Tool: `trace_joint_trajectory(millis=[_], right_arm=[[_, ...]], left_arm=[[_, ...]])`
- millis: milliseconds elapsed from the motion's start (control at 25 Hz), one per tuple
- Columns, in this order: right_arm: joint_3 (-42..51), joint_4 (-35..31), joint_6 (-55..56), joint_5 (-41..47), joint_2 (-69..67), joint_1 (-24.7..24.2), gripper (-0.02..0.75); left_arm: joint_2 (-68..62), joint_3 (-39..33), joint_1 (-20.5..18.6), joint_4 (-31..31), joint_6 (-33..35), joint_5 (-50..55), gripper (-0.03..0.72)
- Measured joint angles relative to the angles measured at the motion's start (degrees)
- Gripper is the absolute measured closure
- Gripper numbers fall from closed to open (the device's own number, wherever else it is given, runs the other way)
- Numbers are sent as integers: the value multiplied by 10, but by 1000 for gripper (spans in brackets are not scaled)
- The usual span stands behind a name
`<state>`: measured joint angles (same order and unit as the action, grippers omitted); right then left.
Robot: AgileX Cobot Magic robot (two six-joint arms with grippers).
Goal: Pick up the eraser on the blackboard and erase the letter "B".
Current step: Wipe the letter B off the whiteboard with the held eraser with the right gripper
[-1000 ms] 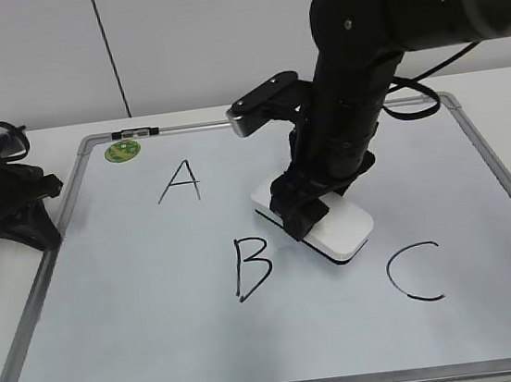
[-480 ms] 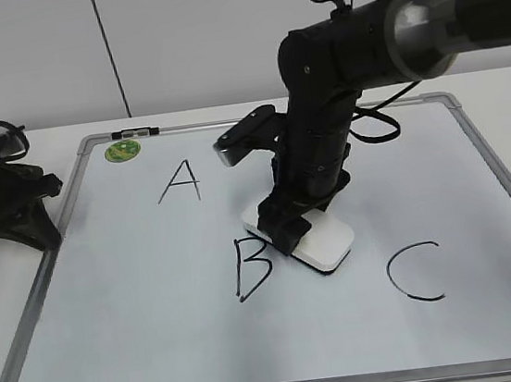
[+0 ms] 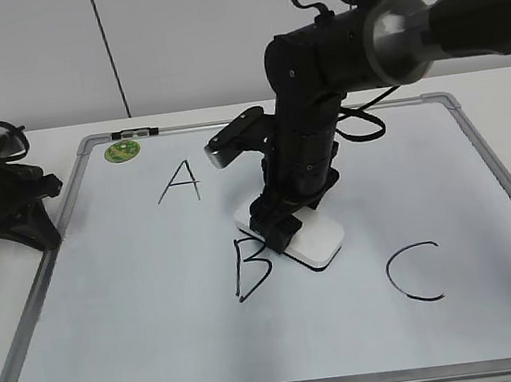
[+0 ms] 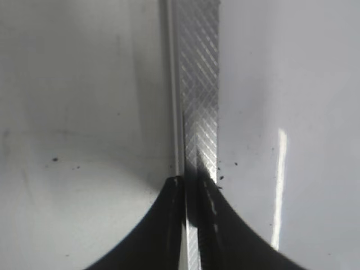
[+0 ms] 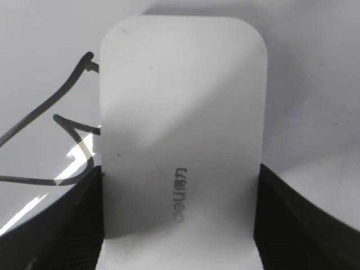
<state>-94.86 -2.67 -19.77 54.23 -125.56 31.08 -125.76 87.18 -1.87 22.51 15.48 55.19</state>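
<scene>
My right end effector (image 3: 284,229) pinches the eraser (image 3: 310,238) flat on the blackboard (image 3: 143,335), touching the letter "B" (image 3: 249,266). My left end effector (image 4: 191,225) looks pressed together.

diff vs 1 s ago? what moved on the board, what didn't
The right gripper, shut on the eraser, slid it left across the blackboard, from midway between B and C to the right edge of the letter "B". The strokes look intact so far. No grasp or release. The left gripper stayed parked at the board's left frame; "A", "C" and the green sticker are unchanged.
</scene>
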Motion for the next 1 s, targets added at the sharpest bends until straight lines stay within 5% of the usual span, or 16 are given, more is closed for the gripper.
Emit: trace_joint_trajectory(millis=[560, 1000], right_arm=[[-4, 27, 0, -9, -6, 140, 210], [-5, 86, 69, -17, -9, 158, 210]], left_arm=[[0, 0, 0, 0, 0, 0, 656], [0, 0, 0, 0, 0, 0, 656]])
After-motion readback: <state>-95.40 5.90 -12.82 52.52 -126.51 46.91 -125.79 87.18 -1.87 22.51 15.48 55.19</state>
